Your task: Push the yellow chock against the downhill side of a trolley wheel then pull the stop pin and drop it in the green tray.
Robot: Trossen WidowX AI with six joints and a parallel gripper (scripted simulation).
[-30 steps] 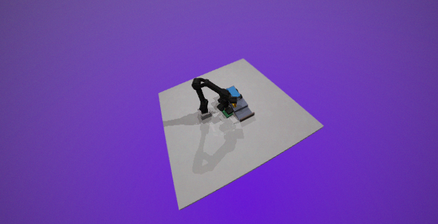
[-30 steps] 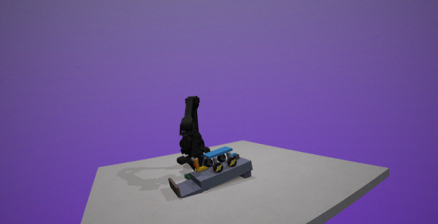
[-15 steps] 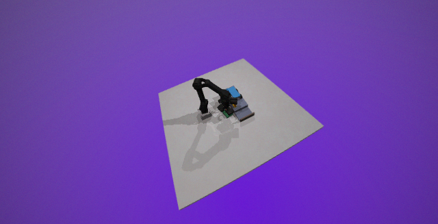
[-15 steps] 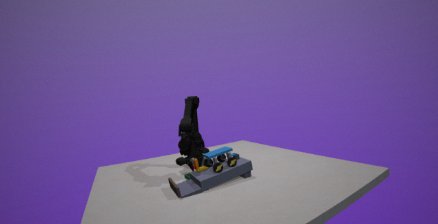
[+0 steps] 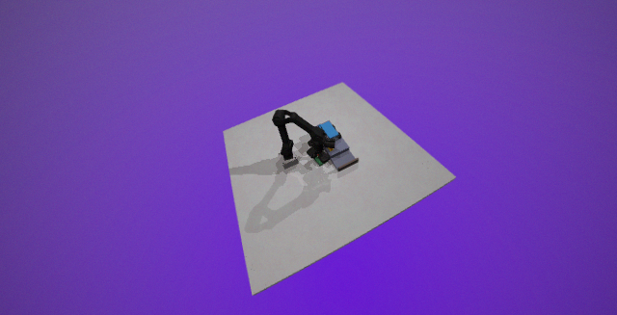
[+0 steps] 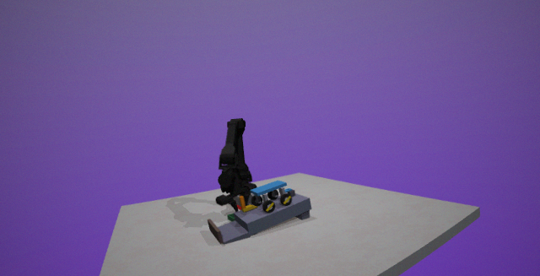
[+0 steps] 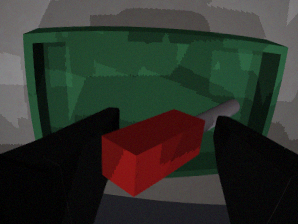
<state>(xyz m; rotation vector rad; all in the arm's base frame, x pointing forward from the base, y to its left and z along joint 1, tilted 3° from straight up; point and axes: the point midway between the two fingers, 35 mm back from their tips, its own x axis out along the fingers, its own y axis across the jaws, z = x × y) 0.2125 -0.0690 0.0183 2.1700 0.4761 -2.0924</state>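
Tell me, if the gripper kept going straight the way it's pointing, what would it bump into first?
Probably the green tray: the gripper, shut on the red-headed stop pin, points down into it. How far off it is isn't clear.

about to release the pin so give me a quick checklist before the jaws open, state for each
1. Stop pin gripped by its red head between the jaws of the gripper: ok.
2. Pin out of the trolley: ok.
3. Green tray directly below the pin: ok.
4. Yellow chock on the ramp by a wheel: ok; touching it: cannot tell.
5. Trolley on the ramp: ok; unmoved: cannot tell.
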